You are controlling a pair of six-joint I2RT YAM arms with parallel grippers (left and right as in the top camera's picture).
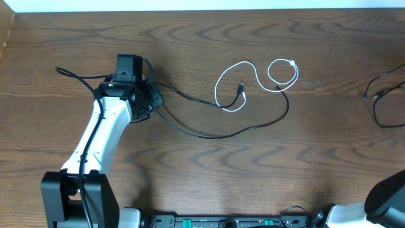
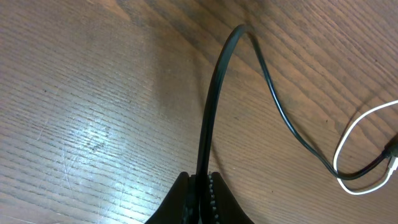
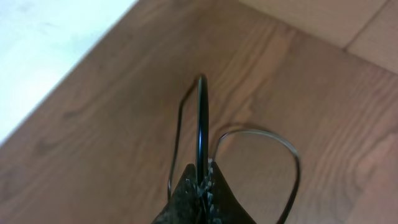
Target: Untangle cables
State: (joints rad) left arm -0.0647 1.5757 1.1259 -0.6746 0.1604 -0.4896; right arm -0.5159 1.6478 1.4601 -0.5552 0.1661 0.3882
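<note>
A black cable (image 1: 215,136) runs across the table from my left gripper (image 1: 150,98), which is shut on it. In the left wrist view it rises from the jaws (image 2: 202,182) and arcs away (image 2: 214,93). A white cable (image 1: 218,88) lies in two loops in the middle, crossing the black cable near its plug (image 1: 241,84). It also shows in the left wrist view (image 2: 341,149). A second black cable (image 1: 374,107) lies at the right edge. My right gripper (image 3: 203,177) is shut on a black cable (image 3: 201,124) that loops beside it.
The wooden table's far edge meets a white wall at the top (image 1: 202,5). The left arm (image 1: 101,136) stretches over the table's left side. The right arm's base (image 1: 386,196) sits at the bottom right corner; its gripper is outside the overhead view.
</note>
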